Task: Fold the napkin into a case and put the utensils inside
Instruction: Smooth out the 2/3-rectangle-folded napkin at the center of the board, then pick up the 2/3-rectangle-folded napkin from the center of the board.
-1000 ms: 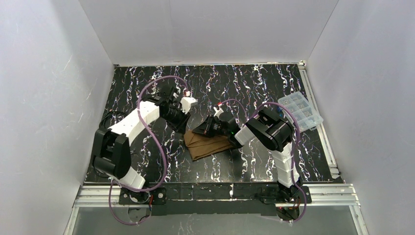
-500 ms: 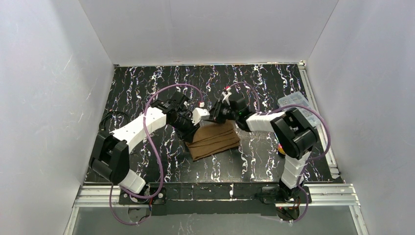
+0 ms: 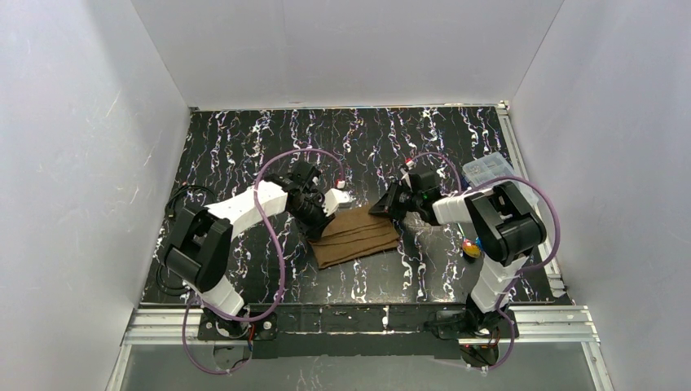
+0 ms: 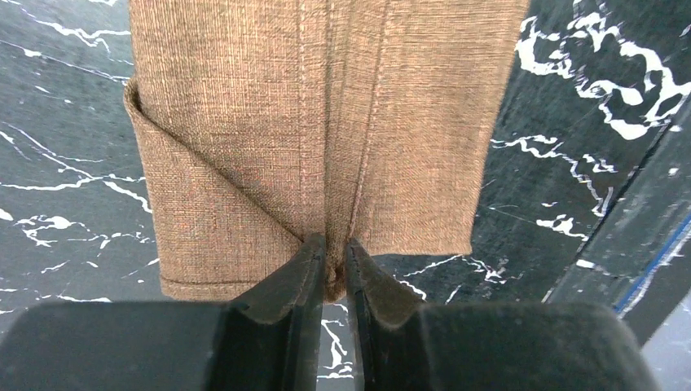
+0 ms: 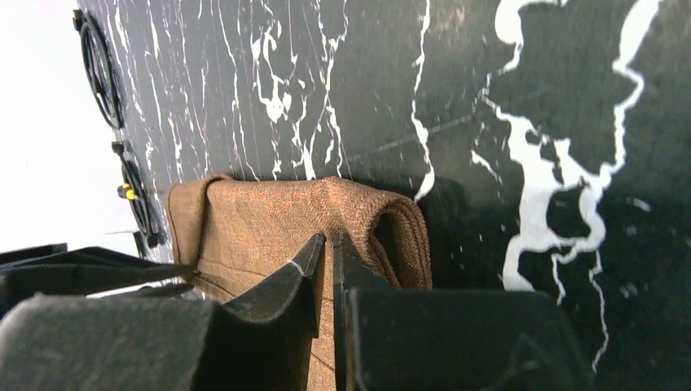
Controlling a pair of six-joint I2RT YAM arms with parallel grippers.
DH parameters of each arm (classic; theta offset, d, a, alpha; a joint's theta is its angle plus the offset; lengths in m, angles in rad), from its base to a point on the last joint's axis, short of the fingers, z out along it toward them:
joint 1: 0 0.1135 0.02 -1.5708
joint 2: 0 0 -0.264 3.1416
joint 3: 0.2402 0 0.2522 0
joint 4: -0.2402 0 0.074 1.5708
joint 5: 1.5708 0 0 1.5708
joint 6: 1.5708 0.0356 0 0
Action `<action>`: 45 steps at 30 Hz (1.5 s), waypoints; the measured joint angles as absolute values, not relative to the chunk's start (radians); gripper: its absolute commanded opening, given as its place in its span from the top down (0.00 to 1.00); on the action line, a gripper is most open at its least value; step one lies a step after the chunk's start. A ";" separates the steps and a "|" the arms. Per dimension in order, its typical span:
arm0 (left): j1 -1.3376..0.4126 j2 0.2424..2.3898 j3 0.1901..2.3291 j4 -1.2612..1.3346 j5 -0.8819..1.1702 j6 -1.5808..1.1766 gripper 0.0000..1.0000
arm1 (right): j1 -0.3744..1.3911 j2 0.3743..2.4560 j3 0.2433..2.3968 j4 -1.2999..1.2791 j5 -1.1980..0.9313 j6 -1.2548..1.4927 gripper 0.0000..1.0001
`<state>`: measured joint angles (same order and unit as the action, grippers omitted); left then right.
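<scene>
Only a speck of red and blue from the utensils (image 3: 469, 247) shows beside the right arm (image 3: 499, 224), which also cuts off the clear box (image 3: 487, 169). The napkin (image 3: 358, 236), folded into a layered strip, lies mid-table (image 3: 244, 138). Your left gripper (image 4: 334, 259) is pinched nearly closed on a ridge of cloth at one end. Your right gripper (image 5: 327, 244) is down to a slit, tips on the folded edge; you cannot tell whether a layer is caught.

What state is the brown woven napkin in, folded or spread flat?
Folded: the brown woven cloth napkin lies as a narrow layered strip, with overlapping hems and a diagonal tuck in the left wrist view.
</scene>
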<state>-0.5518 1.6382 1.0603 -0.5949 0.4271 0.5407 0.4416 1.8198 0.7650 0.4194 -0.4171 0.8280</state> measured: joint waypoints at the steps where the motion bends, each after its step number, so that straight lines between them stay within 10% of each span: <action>1: -0.554 1.638 1.050 -0.590 0.422 0.548 0.87 | 0.442 1.812 0.755 0.421 -0.417 0.826 0.82; 14: -0.562 1.629 0.992 -0.551 0.324 0.707 0.85 | 0.453 1.607 0.723 0.256 -0.350 0.714 0.71; 29: -0.417 1.323 1.079 -0.706 0.508 0.784 0.75 | 0.915 1.215 0.669 0.179 -0.032 0.149 0.20; 34: -0.324 1.206 1.085 -0.755 0.580 0.948 0.69 | 0.915 1.229 0.677 0.163 0.010 0.075 0.37; 36: -0.334 1.102 1.011 -0.778 0.606 1.062 0.47 | 0.914 1.297 0.715 0.155 -0.006 0.072 0.57; 39: -0.368 0.961 0.889 -0.810 0.627 1.203 0.41 | 0.906 1.462 0.833 0.141 -0.068 0.092 0.89; 45: -0.477 0.860 0.707 -0.798 0.629 1.378 0.42 | 0.867 1.652 0.974 0.160 -0.213 0.196 0.99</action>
